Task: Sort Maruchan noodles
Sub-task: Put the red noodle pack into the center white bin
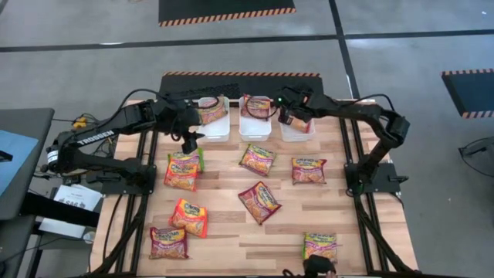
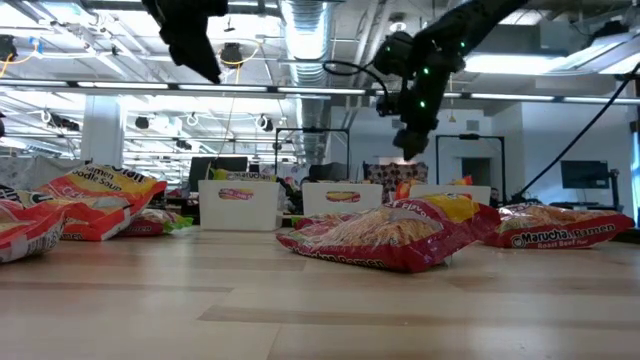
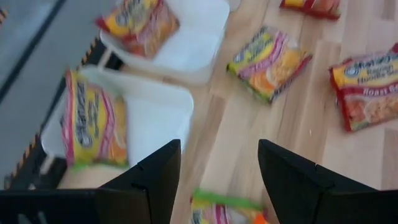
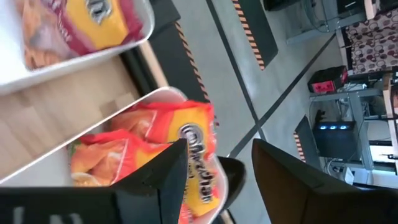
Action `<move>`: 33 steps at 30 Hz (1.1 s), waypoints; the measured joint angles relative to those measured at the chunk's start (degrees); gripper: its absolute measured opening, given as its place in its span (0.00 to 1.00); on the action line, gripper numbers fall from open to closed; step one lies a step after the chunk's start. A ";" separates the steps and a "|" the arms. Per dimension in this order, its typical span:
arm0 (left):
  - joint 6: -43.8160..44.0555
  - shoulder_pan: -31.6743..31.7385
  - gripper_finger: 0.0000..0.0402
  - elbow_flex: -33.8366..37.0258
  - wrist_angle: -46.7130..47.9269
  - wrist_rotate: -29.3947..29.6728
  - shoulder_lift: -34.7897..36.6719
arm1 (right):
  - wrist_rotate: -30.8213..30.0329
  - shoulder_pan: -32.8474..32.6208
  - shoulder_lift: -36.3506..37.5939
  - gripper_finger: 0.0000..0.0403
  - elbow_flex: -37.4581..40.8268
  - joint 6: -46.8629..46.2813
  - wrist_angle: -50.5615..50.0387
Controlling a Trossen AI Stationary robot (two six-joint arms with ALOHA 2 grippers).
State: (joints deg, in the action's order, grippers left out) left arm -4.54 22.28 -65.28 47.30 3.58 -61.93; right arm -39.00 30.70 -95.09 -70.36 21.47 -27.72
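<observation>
Above the right white bin point(image 1: 297, 128) at the table's far edge, my right gripper point(image 1: 289, 117) hangs w/ fingers apart & empty over an orange noodle packet point(image 4: 143, 155) lying in it, my left gripper point(image 1: 190, 144) open near the left bin point(image 1: 216, 123), other Maruchan noodles point(image 1: 259, 202) scattered on the table point(image 1: 231, 239).

Grey concrete floor point(image 1: 93, 46) with hazard-striped mats point(image 1: 226, 11), ceiling ducts point(image 2: 310, 30).

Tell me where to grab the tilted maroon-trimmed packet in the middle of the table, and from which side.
Grip the maroon-trimmed packet across its narrower width, coming straight down from above. It lies flat and apart from the others, turned diagonally to the table edges, so the wrist probably needs turning until the fingers straddle its long sides.
</observation>
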 joint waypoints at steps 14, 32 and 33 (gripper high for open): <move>12.97 -0.90 0.50 0.00 11.05 -6.34 0.00 | 0.02 -2.42 0.00 0.49 -7.73 -0.61 -8.56; 20.48 -4.02 0.50 0.05 22.57 -24.17 -0.02 | 0.07 -9.29 0.00 0.49 -7.73 -12.76 -20.71; 21.04 -5.12 0.50 0.34 22.90 -24.84 -0.01 | 0.07 -9.91 0.00 0.49 -7.73 -13.29 -21.09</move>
State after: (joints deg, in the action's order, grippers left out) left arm 16.51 17.16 -64.93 70.19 -21.26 -61.94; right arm -38.94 20.79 -95.09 -78.08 8.19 -48.81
